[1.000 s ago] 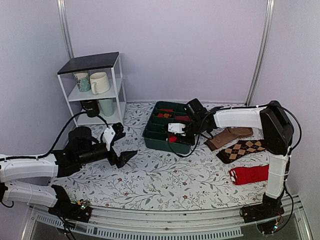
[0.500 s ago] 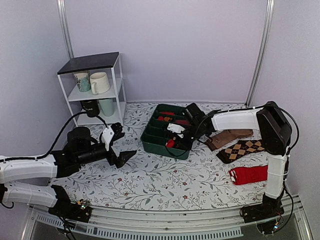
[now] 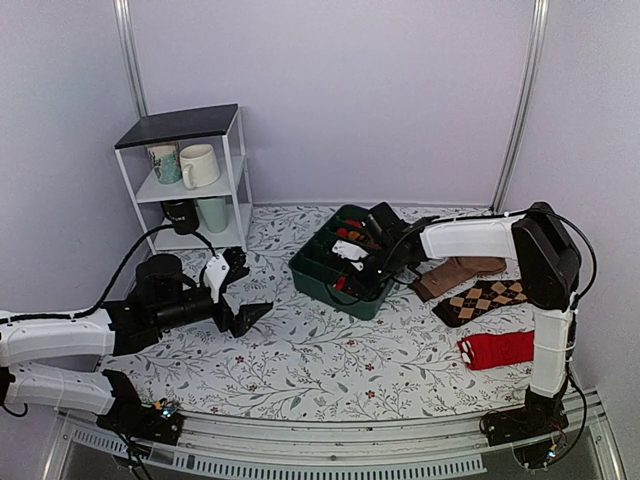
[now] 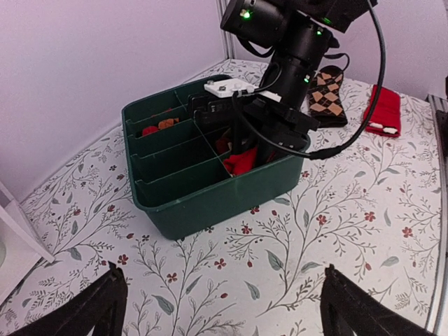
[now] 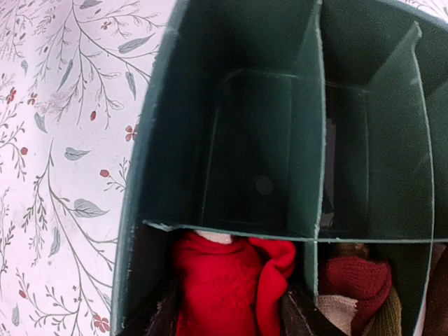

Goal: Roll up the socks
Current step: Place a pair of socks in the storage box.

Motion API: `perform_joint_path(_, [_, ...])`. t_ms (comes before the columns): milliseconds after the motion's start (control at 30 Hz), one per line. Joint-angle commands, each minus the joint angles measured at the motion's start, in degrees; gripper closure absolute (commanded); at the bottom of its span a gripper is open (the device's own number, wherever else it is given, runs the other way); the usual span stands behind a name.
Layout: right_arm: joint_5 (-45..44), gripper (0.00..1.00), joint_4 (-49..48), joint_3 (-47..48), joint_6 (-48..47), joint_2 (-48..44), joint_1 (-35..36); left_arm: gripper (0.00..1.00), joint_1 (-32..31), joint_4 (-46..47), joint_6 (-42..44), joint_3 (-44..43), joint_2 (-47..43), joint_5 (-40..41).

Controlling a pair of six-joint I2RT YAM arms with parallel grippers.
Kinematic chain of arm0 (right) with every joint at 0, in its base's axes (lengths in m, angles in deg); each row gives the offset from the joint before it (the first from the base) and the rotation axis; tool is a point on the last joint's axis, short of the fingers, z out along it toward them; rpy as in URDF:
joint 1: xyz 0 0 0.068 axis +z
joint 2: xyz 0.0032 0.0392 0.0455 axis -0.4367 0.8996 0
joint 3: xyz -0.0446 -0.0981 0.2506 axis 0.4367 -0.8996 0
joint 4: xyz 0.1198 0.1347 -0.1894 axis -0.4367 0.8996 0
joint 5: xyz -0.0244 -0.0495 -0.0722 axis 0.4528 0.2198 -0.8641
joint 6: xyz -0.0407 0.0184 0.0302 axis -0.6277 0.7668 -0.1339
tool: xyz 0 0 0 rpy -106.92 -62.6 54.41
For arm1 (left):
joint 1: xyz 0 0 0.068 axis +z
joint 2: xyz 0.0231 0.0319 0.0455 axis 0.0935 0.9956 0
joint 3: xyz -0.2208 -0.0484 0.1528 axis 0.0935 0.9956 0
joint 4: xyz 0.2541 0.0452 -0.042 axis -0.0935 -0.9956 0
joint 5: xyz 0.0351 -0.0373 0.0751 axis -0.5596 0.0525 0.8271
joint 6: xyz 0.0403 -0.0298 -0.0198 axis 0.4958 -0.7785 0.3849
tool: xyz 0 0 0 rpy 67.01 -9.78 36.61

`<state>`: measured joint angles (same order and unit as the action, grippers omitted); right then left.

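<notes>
The floral-printed table (image 3: 300, 372) spread beneath both grippers. The white wire rack (image 3: 238, 170) with a black top stood beyond the left gripper (image 4: 224, 311) and to its left in the top view. Of the two arms, the left arm (image 3: 60, 335) lay low over the cloth, and its gripper was spread wide and held nothing, its dark fingertips (image 4: 105, 301) far apart. The dark green divided bin (image 4: 210, 199) sat ahead of that gripper, well apart from it. The right arm (image 3: 470, 238) reached across to the bin, and the right gripper (image 5: 227, 316) was down inside the compartment at the bin's corner. To that gripper's right, near its arm, lay a brown argyle sock (image 3: 482, 298) and a plain brown sock (image 3: 462, 270), with an all-red sock with white marks (image 3: 498, 348) nearer the arm's base. The socks (image 5: 224, 280), bright red with a pale edge showing, were bunched in that corner compartment between the right gripper's dark fingers (image 5: 164, 315); whether the fingers pressed on them could not be told. A dark red bundle (image 5: 353, 280) filled the next compartment. On the rack stood a cream mug (image 3: 198, 165) and a patterned mug (image 3: 163, 162), its print too small to read.
</notes>
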<state>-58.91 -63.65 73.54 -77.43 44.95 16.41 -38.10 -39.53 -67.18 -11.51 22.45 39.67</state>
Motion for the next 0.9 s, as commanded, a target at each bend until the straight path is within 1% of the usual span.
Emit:
perform_joint_path(0, [-1.07, 0.52, 7.1, -2.04, 2.11, 5.71, 0.43, 0.03, 0.63, -0.91, -0.09, -0.97, 0.28, -0.46])
perform_joint_path(167, [0.49, 0.48, 8.75, 1.66, 2.47, 5.99, 0.48, 0.03, 0.63, -0.77, -0.09, -0.72, -0.29, -0.14])
perform_joint_path(300, [1.05, 0.47, 9.04, 2.96, 4.14, 5.48, 0.35, 0.04, 0.57, -0.37, -0.42, 0.09, -0.87, -0.09])
perform_joint_path(533, [3.14, 0.45, 6.27, 2.8, 8.18, 0.47, -0.73, 0.03, 0.6, -0.97, -0.35, 0.28, -1.77, 0.57])
perform_joint_path(600, [3.93, 0.31, 4.98, 2.93, 9.2, -1.67, -1.05, 0.01, 0.67, -0.97, -0.53, 0.23, -1.98, 1.31])
perform_joint_path(633, [4.36, 0.27, 4.23, 2.97, 9.81, -2.9, -1.12, 0.01, 0.68, -1.06, -0.57, 0.13, -1.92, 1.55])
perform_joint_path(700, [4.84, 0.24, 2.81, 3.0, 10.63, -5.57, -1.24, 0.01, 0.69, -1.16, -0.85, -0.24, -1.57, 1.92])
perform_joint_path(733, [4.71, 0.2, 2.04, 2.98, 11.34, -6.75, -1.19, 0.01, 0.66, -1.17, -0.88, -0.41, -1.39, 1.88])
perform_joint_path(767, [4.76, 0.07, 1.63, 2.98, 11.73, -8.06, -1.25, 0.0, 0.74, -1.2, -0.91, -0.6, -1.18, 1.97])
perform_joint_path(800, [4.77, 0.01, 1.28, 2.93, 12.21, -9.3, -1.34, 0.01, 0.77, -1.15, -0.98, -0.78, -0.95, 2.22])
perform_joint_path(867, [3.69, 0.0, 0.25, 2.28, 13.39, -11.63, -1.62, 0.01, 0.82, -0.86, -1.04, -0.96, -0.64, 3.09])
